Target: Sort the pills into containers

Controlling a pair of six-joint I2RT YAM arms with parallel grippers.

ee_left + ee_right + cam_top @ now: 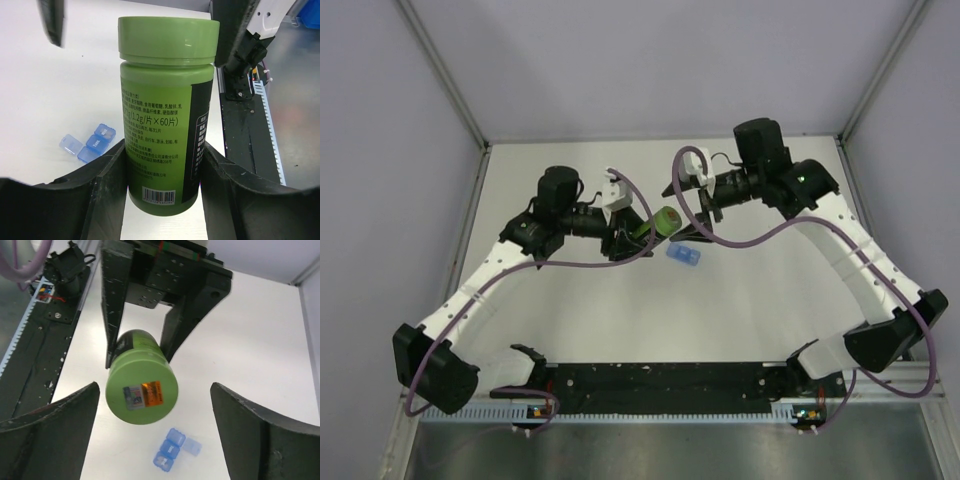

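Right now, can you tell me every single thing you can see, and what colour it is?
bottle: one, green with a green cap, held up and tilted.
pill box: one, see-through blue, lying near the bottle, one lid looks open.
table: one, white, under the pill box.
cables: two, purple, one along each arm.
left claw: one, black, shut on the bottle.
right claw: one, black, open, facing the bottle's cap.

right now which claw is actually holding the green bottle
The left claw: it clamps the green bottle by its body from both sides. The right claw only faces the bottle's top, wide open and touching nothing.
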